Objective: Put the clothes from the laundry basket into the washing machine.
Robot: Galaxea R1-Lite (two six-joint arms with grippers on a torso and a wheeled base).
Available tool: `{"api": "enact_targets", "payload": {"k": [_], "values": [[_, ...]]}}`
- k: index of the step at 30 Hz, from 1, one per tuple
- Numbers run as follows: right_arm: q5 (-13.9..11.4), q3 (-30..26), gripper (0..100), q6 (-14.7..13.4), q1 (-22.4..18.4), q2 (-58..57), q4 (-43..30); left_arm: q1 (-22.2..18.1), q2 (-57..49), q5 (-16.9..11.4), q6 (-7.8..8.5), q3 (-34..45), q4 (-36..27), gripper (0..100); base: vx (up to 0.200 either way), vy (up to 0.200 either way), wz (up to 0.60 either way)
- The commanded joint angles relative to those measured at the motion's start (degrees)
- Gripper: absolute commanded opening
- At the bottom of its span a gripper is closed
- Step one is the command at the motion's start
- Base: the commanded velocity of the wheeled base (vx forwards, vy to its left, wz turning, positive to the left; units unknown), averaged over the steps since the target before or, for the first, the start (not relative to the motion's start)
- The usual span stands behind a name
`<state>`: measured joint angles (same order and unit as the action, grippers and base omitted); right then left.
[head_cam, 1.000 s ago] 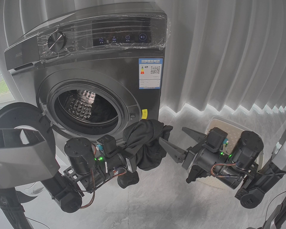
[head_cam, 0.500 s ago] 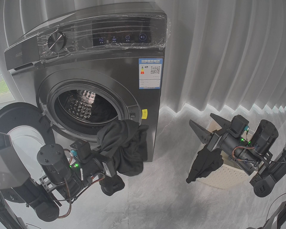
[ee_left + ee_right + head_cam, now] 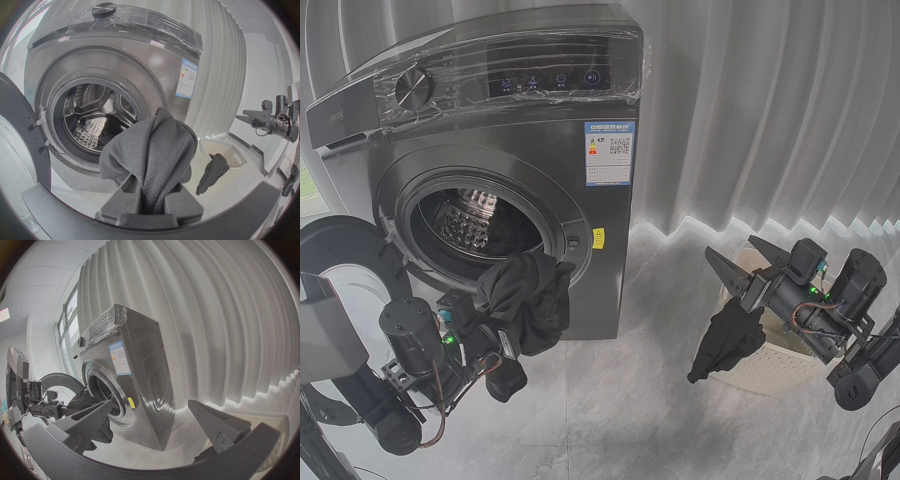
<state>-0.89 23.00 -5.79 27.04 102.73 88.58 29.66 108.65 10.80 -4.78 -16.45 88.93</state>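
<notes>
At the left, before the open mouth of the washing machine (image 3: 487,131), the left gripper (image 3: 152,195) has its jaws clamped on a dark garment (image 3: 522,290) bunched at the opening's lower rim. At the right, the right gripper (image 3: 731,247) holds its jaws wide and empty by the laundry basket (image 3: 778,370), a second garment (image 3: 728,337) draped over its left rim.

Soft daylight glows through the white curtain (image 3: 775,112), brightest along its hem at the pale floor (image 3: 637,406). Glare streaks the plastic wrap (image 3: 506,62) on the washing machine (image 3: 550,156); its drum (image 3: 462,225) is dim, with metal glints. Both wrist views bow strongly, with black corners.
</notes>
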Motion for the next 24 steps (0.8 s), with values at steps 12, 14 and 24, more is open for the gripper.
{"api": "enact_targets", "payload": {"k": [12, 14, 24], "values": [[0.01, -0.06, 100, -0.19, 0.21, 0.72, 0.02, 0.31, 1.65, 0.01, -0.06, 0.19, 0.10, 0, 0.000, 0.117, 0.00], [0.01, 0.11, 100, -0.19, 0.12, 0.89, 0.02, 0.31, 1.65, 0.01, -0.06, 0.10, 0.10, 0, 0.000, 0.000, 0.00], [0.01, 0.20, 100, -0.19, 0.30, 1.24, 0.02, 0.49, 2.88, 0.01, -0.06, 0.45, 0.10, 0, 0.160, 0.000, 0.00]]}}
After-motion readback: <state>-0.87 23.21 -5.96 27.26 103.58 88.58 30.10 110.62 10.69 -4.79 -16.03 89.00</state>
